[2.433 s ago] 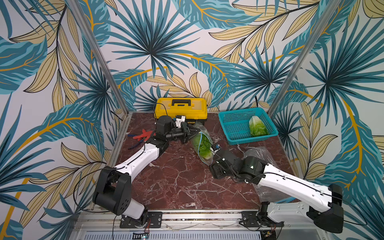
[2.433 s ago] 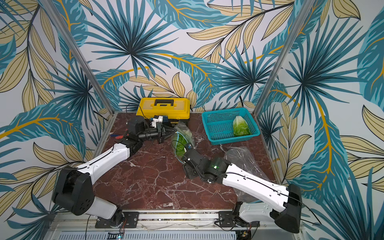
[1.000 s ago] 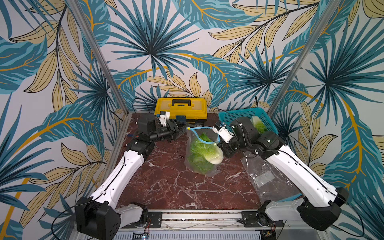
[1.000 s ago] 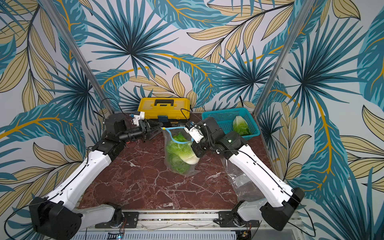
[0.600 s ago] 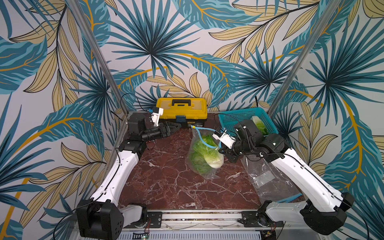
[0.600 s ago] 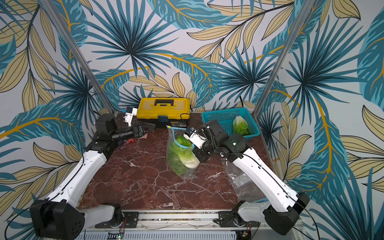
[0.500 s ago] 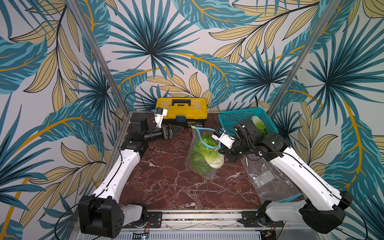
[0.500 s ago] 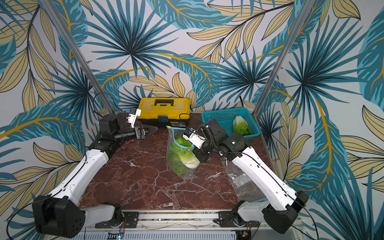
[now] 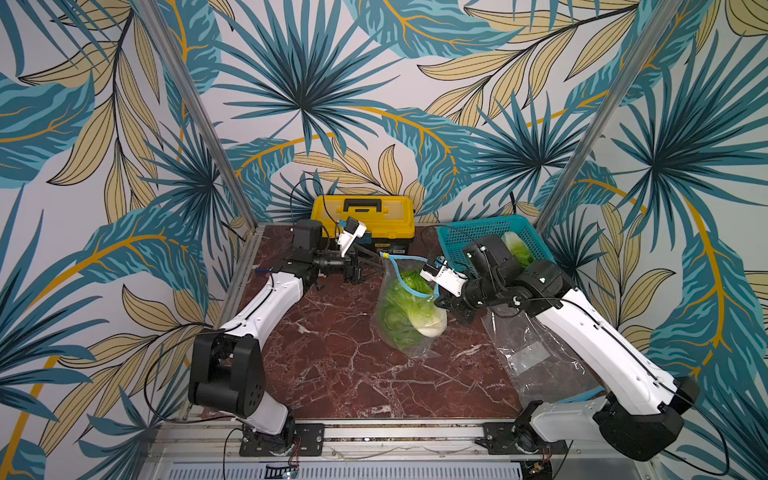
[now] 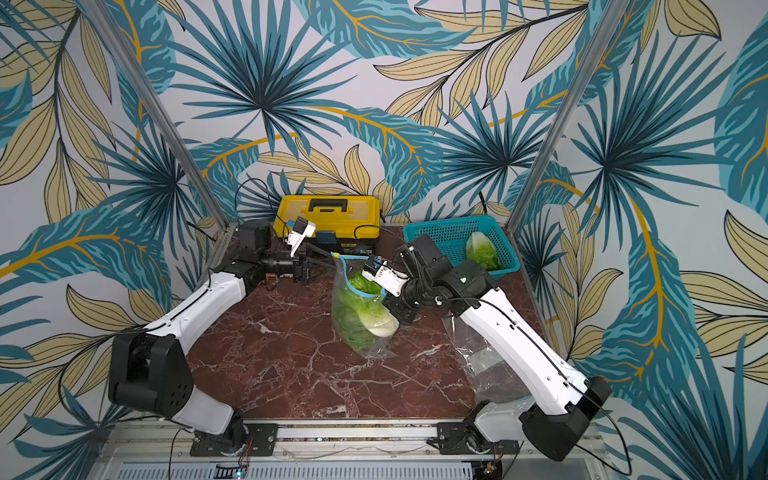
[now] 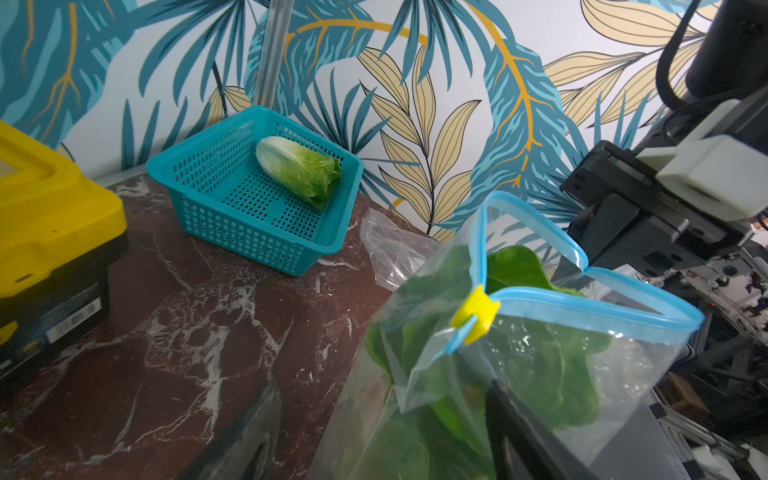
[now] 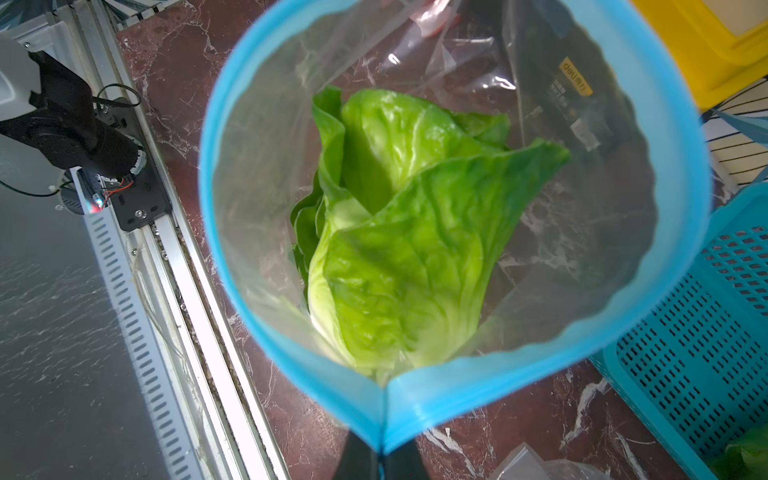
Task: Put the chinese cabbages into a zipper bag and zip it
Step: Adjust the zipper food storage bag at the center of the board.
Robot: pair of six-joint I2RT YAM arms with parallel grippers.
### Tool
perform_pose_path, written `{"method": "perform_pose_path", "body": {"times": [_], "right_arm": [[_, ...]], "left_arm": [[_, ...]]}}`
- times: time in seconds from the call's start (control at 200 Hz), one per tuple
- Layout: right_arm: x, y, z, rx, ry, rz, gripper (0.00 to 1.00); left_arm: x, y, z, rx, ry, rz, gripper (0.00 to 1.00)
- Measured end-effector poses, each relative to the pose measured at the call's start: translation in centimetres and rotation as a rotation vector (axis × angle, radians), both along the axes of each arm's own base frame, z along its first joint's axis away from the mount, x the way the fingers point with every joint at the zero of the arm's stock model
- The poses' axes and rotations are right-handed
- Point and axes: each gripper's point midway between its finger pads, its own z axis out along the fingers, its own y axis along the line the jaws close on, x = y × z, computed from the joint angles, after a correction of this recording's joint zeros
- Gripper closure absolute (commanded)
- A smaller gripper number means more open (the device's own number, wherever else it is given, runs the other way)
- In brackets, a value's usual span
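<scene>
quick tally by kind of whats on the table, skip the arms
teal basket: 1
yellow toolbox: 1
plastic bags: 2, the filled zipper bag and a loose bag
chinese cabbages: 3, one in the basket, seemingly two bagged
total: 7
</scene>
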Motion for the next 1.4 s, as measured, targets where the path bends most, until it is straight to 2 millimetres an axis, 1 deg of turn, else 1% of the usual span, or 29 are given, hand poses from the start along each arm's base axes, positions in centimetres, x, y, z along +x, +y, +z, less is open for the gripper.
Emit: {"method": "perform_pose_path", "body": {"times": [0.115,0.205,0.34,0.431,0.581,0.701,0.796,0.876,0.896,0.951,0.971,0.996,1.016,1.041,1.066,1.111,1.146,1.302,1.397], "right_arm": [[0.1,-0.1,0.0,0.0,0.0,-0.001,1.0],[0.2,-0.2,0.0,-0.001,0.0,-0.005,1.0],[0.3,-0.3,0.0,-0.001,-0.001,-0.008,1.0],[0.3,-0.4,0.0,-0.001,0.002,-0.01,1.0],[0.4,-0.5,0.0,0.002,0.004,-0.013,1.0],[0.4,-0.5,0.0,0.002,0.003,-0.014,1.0],[0.5,-0.6,0.0,0.003,0.004,-0.019,1.0],[0.6,-0.7,0.0,0.003,0.004,-0.023,1.0],[0.6,-0.7,0.0,0.003,0.004,-0.024,1.0],[0.6,-0.8,0.0,0.004,0.005,-0.025,1.0],[0.6,-0.8,0.0,0.005,0.005,-0.026,1.0],[0.7,-0.8,0.0,0.005,0.006,-0.028,1.0],[0.7,-0.8,0.0,0.005,0.006,-0.028,1.0],[0.7,-0.8,0.0,0.006,0.007,-0.028,1.0],[0.7,-0.9,0.0,0.007,0.008,-0.029,1.0],[0.7,-0.9,0.0,0.007,0.008,-0.029,1.0],[0.7,-0.9,0.0,0.008,0.009,-0.03,1.0],[0.7,-0.9,0.0,0.012,0.012,-0.029,1.0],[0.7,-0.9,0.0,0.012,0.012,-0.029,1.0]], "left_arm": [[-0.6,-1.0,1.0,-0.02,-0.054,-0.068,0.26],[-1.3,-1.3,1.7,-0.04,-0.09,-0.116,0.3],[-2.1,-1.4,2.0,-0.059,-0.111,-0.163,0.4],[-2.3,-1.5,2.4,-0.07,-0.121,-0.183,0.48],[-2.4,-1.6,3.2,-0.084,-0.138,-0.205,0.57],[-2.6,-1.5,3.3,-0.091,-0.138,-0.218,0.63],[-2.7,-1.5,3.4,-0.094,-0.139,-0.225,0.71],[-2.8,-1.5,3.4,-0.096,-0.14,-0.228,0.82],[-2.8,-1.5,3.4,-0.096,-0.139,-0.228,0.83],[-2.7,-1.5,3.3,-0.095,-0.141,-0.226,0.82],[-2.7,-1.5,3.3,-0.095,-0.143,-0.226,0.75],[-2.7,-1.4,3.2,-0.094,-0.141,-0.224,0.61],[-2.7,-1.4,3.1,-0.094,-0.147,-0.224,0.53],[-2.7,-1.4,2.9,-0.093,-0.14,-0.222,0.48],[-2.7,-1.3,2.7,-0.092,-0.137,-0.22,0.47],[-2.7,-1.2,2.3,-0.09,-0.124,-0.214,0.48],[-2.6,-1.0,2.0,-0.088,-0.119,-0.209,0.5],[-2.5,-0.9,1.9,-0.085,-0.124,-0.203,0.66],[-2.5,-0.9,1.9,-0.085,-0.126,-0.203,0.68]]}}
